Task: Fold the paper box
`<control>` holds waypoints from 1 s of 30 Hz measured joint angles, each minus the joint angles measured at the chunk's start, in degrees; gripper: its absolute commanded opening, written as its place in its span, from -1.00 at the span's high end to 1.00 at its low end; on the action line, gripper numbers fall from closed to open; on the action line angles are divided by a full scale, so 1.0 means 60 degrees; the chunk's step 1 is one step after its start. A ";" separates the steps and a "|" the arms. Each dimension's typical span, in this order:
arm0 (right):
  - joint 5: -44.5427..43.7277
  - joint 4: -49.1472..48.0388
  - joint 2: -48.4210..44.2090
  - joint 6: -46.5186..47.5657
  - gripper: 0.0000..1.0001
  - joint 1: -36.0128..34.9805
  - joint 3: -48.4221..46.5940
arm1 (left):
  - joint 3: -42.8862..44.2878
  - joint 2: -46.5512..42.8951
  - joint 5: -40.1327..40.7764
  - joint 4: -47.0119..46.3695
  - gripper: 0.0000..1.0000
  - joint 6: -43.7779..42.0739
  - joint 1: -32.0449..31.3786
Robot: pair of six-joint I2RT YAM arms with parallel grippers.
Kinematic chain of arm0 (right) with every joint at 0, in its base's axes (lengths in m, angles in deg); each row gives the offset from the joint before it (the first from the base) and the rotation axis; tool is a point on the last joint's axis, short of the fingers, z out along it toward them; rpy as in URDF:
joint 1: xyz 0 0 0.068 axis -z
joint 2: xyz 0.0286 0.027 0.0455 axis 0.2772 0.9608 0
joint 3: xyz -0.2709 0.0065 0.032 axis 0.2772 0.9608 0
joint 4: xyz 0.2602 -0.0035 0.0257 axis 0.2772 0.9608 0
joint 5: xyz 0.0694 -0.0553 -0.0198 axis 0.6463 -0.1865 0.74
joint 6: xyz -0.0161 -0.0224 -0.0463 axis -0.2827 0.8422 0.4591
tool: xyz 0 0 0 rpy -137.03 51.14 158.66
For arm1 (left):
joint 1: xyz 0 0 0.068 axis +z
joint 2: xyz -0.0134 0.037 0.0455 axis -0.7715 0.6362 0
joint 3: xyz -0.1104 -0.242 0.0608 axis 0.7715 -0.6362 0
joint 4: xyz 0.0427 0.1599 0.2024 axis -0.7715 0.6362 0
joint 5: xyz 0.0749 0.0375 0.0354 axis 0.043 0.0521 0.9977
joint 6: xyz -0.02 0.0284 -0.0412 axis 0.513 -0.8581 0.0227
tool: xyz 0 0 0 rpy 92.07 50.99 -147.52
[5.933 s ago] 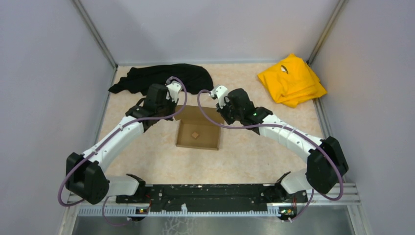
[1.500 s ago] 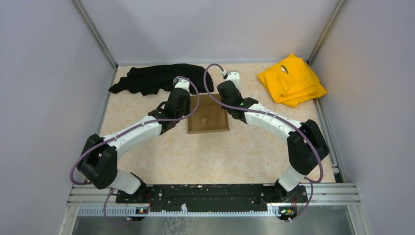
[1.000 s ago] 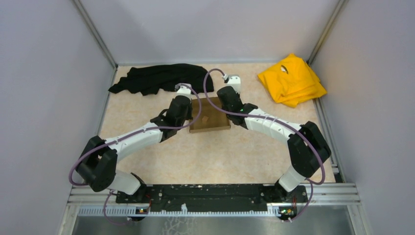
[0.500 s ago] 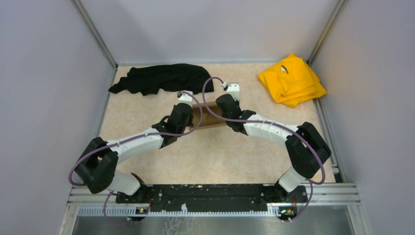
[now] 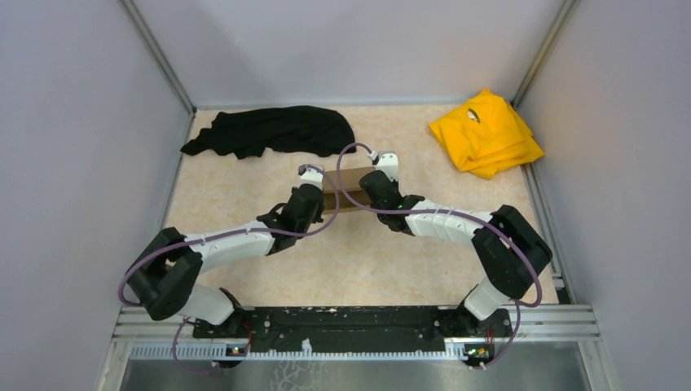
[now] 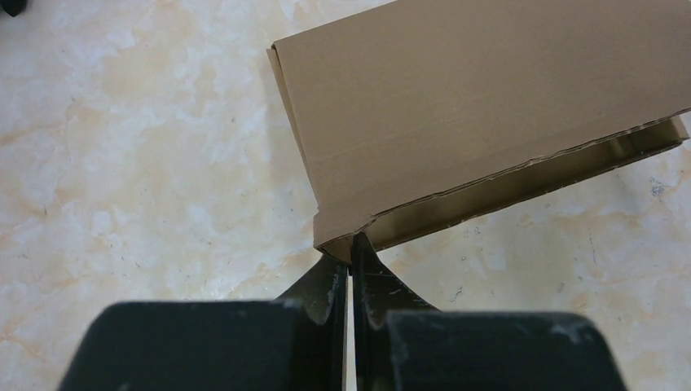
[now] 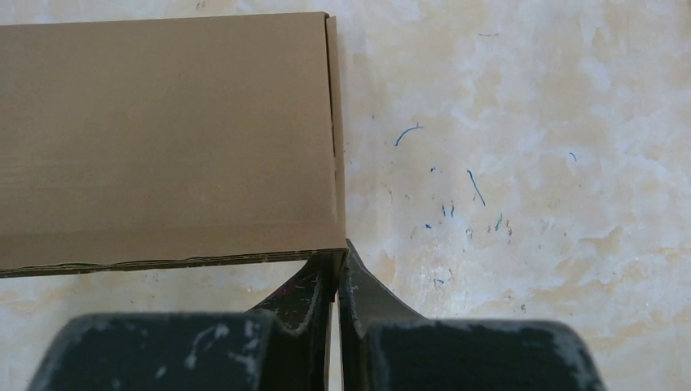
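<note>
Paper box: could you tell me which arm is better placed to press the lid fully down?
Probably left: the left tool pinches the paper box corner where the lid gapes; at the right tool it looks nearly flush.

Lighting is bright, even and diffuse from overhead: the desk [image 5: 407, 261] carries only faint, soft-edged shadows beneath the arms and no glare, though the black cloth [image 5: 269, 130] loses its folds to darkness. The top view is sharp, with the walls leaning outward toward the edges. Both wrist views hold the paper box [image 6: 456, 106] in focus, while the left gripper [image 6: 352, 261] and right gripper [image 7: 336, 273] housings in the foreground are blurred and near-black.
</note>
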 measured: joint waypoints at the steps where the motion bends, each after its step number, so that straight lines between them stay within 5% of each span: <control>1: 0.0000 -0.0025 0.0000 -0.0004 0.91 0.0000 0.0000 | 0.0000 0.0047 0.0004 -0.0007 0.92 0.0029 0.0000; 24: 0.2127 -0.0419 0.0262 0.0189 0.51 -0.0270 0.0481 | 0.0015 0.1038 -0.0703 -0.0208 0.83 0.0353 -0.0197; 30: 0.3002 0.0259 -0.1257 0.0302 0.44 -0.0066 0.0809 | 0.0066 0.1049 -0.0710 -0.0117 0.83 0.0346 -0.0200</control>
